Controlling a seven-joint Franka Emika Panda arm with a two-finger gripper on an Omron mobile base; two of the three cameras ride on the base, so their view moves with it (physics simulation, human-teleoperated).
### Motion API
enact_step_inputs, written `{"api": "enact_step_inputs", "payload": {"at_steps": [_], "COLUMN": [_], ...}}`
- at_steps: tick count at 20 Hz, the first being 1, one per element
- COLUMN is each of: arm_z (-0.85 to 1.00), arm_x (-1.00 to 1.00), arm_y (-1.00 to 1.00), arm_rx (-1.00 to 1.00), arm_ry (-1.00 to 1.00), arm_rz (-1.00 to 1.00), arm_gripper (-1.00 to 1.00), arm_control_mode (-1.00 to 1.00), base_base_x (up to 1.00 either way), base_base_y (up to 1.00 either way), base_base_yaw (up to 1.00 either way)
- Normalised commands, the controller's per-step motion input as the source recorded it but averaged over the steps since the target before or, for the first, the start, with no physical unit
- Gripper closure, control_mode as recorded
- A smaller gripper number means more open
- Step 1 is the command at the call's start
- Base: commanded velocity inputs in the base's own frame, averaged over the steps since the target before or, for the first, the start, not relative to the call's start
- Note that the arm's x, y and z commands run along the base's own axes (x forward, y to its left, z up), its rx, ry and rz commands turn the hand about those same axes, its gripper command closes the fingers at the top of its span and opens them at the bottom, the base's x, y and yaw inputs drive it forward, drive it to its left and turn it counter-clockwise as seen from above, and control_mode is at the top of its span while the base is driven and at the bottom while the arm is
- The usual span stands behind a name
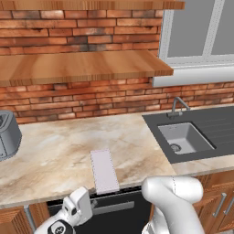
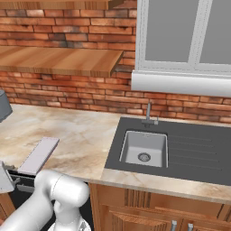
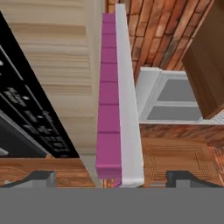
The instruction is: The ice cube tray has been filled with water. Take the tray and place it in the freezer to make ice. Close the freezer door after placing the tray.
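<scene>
Fingertips (image 3: 43, 177) sit wide apart either side of the ice cube tray's (image 3: 118, 109) near edge, not closed on it. Tray (image 1: 104, 170) overhangs the counter (image 1: 55, 151) front, so I judge a skewed pinch tips it and spills. Hand view shows magenta cells; base views show the gripper (image 1: 77, 205) below the counter lip.

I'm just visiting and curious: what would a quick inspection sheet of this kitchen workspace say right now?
Surface: marble counter, mostly bare.
Job's things: ice cube tray lies flat at the counter's front edge, overhanging it slightly.
Clutter: grey toaster at far left.
Grippers: gripper open, a finger on either side of the tray's near end, seen edge-on.
Cables: nothing seen.
Surroundings: dark sink with faucet, brick wall, wooden shelf, window.
</scene>
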Motion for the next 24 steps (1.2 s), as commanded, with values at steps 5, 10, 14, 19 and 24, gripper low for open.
{"api": "enact_step_inputs", "payload": {"at_steps": [5, 10, 14, 19, 24], "arm_z": [-0.13, -0.23, -0.20, -0.02, 0.00], "arm_x": [0.25, 0.11, 0.00, 0.00, 0.00], "arm_y": [0.00, 0.00, 0.00, 0.00, 0.00], "arm_rx": [0.00, 0.00, 0.00, 0.00, 0.00], "arm_ry": [0.00, -0.01, -0.05, -0.05, 0.00], "arm_rz": [0.09, 0.11, 0.11, 0.10, 0.09], "arm_gripper": [-1.00, -1.00, -1.00, -1.00, -1.00], "arm_control_mode": [-1.00, -1.00, -1.00, -1.00, -1.00], "base_base_x": [0.00, 0.00, 0.00, 0.00, 0.00], "base_base_y": [0.00, 0.00, 0.00, 0.00, 0.00], "base_base_yaw": [0.00, 0.00, 0.00, 0.00, 0.00]}}
